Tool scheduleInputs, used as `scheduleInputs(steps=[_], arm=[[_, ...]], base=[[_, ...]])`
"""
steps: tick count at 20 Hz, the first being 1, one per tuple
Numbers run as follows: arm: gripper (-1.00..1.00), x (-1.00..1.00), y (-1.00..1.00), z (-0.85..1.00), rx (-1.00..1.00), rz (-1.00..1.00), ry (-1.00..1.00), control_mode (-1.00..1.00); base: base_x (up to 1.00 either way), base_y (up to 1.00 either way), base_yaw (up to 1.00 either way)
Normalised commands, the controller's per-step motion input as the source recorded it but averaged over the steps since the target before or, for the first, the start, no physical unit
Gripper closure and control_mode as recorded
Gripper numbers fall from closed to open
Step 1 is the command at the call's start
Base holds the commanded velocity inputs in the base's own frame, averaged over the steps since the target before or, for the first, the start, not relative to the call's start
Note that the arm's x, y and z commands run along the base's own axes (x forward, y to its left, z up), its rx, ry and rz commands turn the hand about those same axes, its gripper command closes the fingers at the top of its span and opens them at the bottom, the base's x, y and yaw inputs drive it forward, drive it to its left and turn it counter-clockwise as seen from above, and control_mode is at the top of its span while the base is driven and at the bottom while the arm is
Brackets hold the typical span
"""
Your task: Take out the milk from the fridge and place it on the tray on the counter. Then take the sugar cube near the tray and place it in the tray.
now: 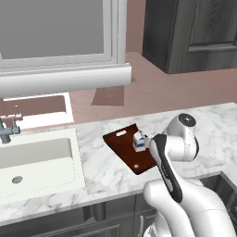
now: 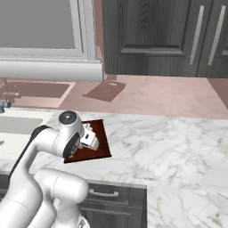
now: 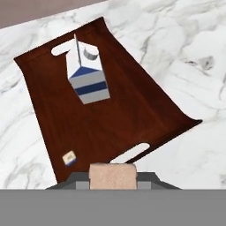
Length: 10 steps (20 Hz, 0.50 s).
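Already aboard — milk (image 3: 87, 75) on tray (image 3: 132, 114)

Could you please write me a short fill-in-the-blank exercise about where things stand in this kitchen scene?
1. The milk stands on the ____.
2. The tray rests on the marble ____.
3. The gripper is shut on a pale ____ cube.
4. To the tray's left in the left base view lies the white ____.

Missing words: tray; counter; sugar; sink

Glossy wooden tray (image 3: 132, 110), veined marble counter (image 3: 185, 48)
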Motion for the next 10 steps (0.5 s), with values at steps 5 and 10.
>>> scheduleInputs(steps=[5, 10], arm=[[1.00, 0.10, 0.04, -0.19, -0.02, 0.01, 0.00, -1.00], [1.00, 0.07, 0.08, -0.27, -0.02, 0.00, 0.00, -1.00]], base=[[0.00, 0.00, 0.00], [0.00, 0.00, 0.00]])
